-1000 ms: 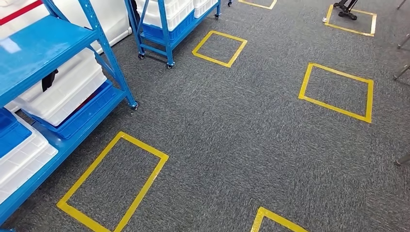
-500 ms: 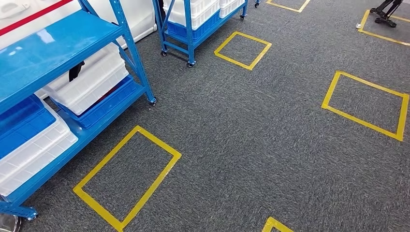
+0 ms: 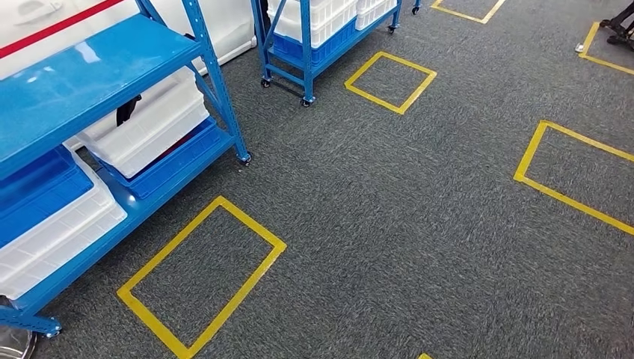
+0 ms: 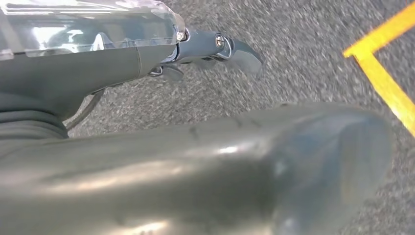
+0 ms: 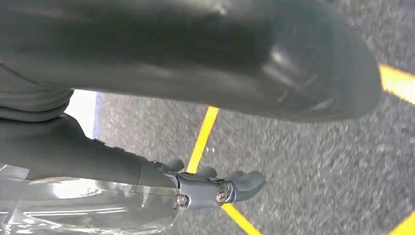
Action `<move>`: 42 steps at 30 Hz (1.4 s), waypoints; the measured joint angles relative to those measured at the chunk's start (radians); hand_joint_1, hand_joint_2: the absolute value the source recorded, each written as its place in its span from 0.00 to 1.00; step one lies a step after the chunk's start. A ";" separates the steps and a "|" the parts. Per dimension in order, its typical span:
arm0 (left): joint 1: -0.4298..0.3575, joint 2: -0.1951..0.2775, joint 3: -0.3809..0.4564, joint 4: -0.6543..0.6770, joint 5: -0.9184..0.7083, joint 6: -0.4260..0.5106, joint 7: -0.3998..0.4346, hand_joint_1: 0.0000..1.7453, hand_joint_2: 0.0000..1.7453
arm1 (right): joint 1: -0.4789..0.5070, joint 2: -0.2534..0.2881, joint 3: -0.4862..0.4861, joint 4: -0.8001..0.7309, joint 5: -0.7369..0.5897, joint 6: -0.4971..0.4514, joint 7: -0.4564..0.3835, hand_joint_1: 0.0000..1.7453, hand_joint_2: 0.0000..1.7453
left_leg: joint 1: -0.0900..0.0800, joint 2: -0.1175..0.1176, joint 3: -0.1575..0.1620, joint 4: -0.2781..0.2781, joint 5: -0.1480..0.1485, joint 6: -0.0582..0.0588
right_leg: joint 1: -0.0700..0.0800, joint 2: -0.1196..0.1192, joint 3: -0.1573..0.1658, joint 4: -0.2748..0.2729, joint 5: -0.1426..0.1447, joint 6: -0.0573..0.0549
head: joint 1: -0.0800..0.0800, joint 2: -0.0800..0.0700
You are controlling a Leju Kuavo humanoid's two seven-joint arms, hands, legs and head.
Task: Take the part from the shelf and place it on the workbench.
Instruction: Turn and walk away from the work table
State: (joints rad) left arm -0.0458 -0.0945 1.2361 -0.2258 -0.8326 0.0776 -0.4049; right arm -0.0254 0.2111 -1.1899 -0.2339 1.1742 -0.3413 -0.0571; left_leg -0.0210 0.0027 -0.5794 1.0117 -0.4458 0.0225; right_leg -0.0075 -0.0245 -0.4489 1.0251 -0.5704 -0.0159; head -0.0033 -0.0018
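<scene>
Our left hand (image 4: 215, 49) hangs beside our body over the carpet (image 3: 419, 224), fingers extended and loosely apart with nothing in them; our right hand (image 5: 220, 188) hangs likewise, fingers apart and empty above a yellow tape line (image 5: 203, 137). We judge we are in the approach step: nothing is picked up yet, and the part itself we cannot make out. The blue shelf (image 3: 82, 75) that should hold it sits at about ten o'clock in the head view, with white bins (image 3: 146, 123) and a blue bin (image 3: 37, 191) on its lower levels and a small dark object (image 3: 128, 108) by the white bin, too small to identify. Next we need to turn toward ten o'clock, close on the shelf and raise an arm. A yellow floor square (image 3: 202, 277) lies at seven o'clock, a second wheeled rack (image 3: 314, 37) at twelve o'clock. The shelf's upright post (image 3: 217, 82) and the top deck may crowd a reach into the lower level.
</scene>
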 joint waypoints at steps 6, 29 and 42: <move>-0.004 -0.001 0.000 0.000 -0.008 0.004 -0.001 0.00 0.00 | -0.003 0.000 -0.003 0.000 -0.001 0.002 -0.006 0.00 0.00 | 0.012 -0.010 0.059 -0.038 -0.013 0.011 | -0.012 0.022 -0.153 0.242 -0.085 0.024 | 0.002 0.000; -0.009 -0.004 0.002 0.000 -0.015 0.005 -0.003 0.00 0.00 | 0.004 -0.004 -0.007 0.001 0.048 0.008 0.024 0.00 0.00 | -0.003 0.063 0.009 0.029 -0.045 -0.007 | 0.014 -0.051 -0.090 0.024 0.047 -0.018 | -0.001 0.000; -0.008 -0.011 0.003 0.000 -0.021 0.015 -0.003 0.00 0.00 | 0.003 -0.009 -0.006 0.001 0.064 0.015 0.037 0.00 0.00 | 0.017 -0.077 0.024 0.006 -0.016 -0.008 | -0.017 0.065 -0.130 0.077 0.056 0.031 | -0.002 0.000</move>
State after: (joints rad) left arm -0.0535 -0.1053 1.2392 -0.2258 -0.8538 0.0923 -0.4082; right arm -0.0223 0.2025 -1.1963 -0.2327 1.2383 -0.3264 -0.0197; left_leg -0.0038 -0.0746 -0.5554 1.0174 -0.4622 0.0144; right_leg -0.0242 0.0410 -0.5790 1.1025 -0.5143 0.0147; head -0.0054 -0.0019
